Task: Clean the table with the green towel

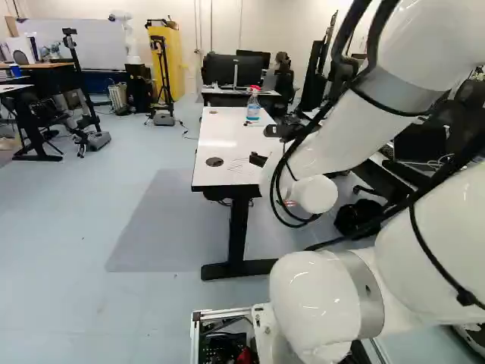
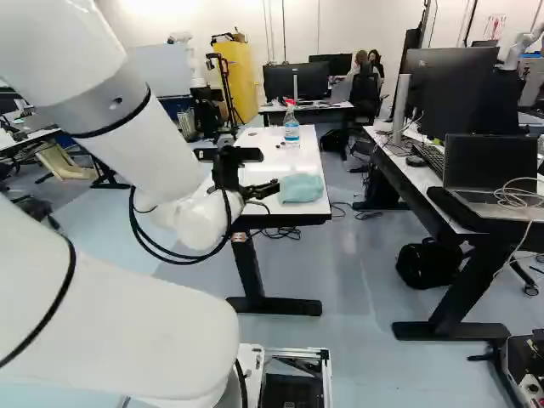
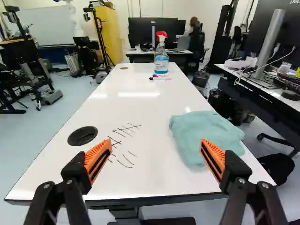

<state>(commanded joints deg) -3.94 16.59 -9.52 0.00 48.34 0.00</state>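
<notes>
In the left base view the arm (image 1: 345,136) cuts across the right of the scene and hides the towel (image 2: 302,188); only a few black parts of the hand (image 2: 269,170) show past it. The bench (image 1: 227,140) shows two round holes (image 1: 214,161), one near and one far, thin black marks (image 3: 126,129) beside the near one, and one bottle (image 1: 253,105) far back. Beyond stand two monitors (image 1: 220,70), one partly behind the other. The right base view has the one towel in sight, at the near right of the bench, while the arm and hand cover the near left, marks included. It also shows an open laptop (image 2: 490,166) on a desk (image 2: 416,174) well to the right, and one black bag (image 2: 429,262) under it. The wrist view alone shows towel and marks together: the hand (image 3: 157,144) is open, its two fingers wide apart, with the crumpled towel lying ahead of the right one, near the bench's right edge. The marks lie ahead of the left finger, overlapping and hard to count. By the bottle lie some markers (image 3: 161,78), too small to number surely.
</notes>
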